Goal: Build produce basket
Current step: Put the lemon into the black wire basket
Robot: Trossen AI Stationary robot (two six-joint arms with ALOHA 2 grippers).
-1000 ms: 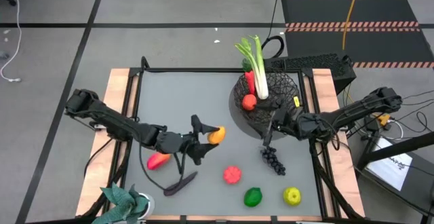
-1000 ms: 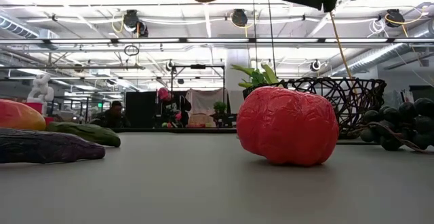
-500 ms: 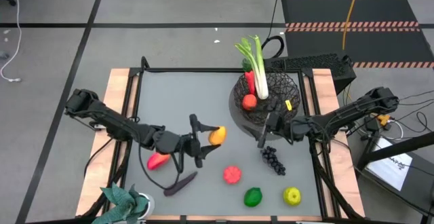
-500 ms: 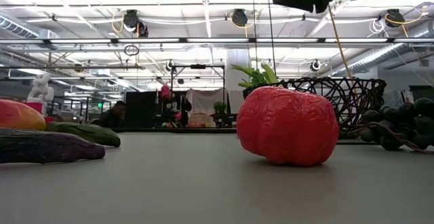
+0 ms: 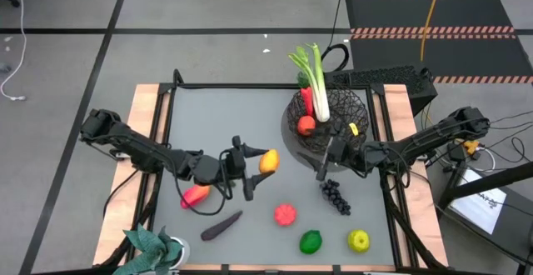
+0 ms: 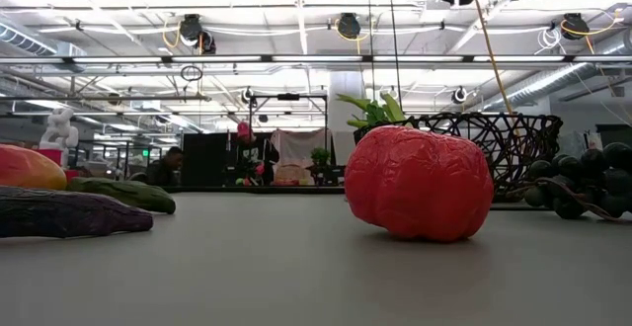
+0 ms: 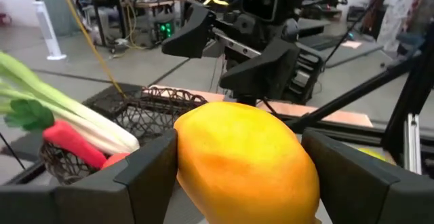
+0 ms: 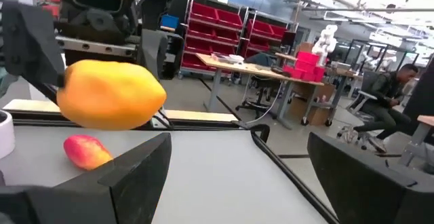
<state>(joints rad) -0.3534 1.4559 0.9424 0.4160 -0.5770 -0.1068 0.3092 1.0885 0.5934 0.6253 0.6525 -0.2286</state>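
Altogether one basket (image 5: 329, 117) — eleven produce (image 5: 286, 214)

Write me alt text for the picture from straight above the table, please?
Seen from above, the left gripper holds an orange-yellow fruit over a grey table, facing the open right gripper beside a black wire basket holding a leek. Grapes, a red fruit and green fruits lie loose.

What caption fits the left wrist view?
Left gripper holding an orange-yellow fruit, facing the basket.
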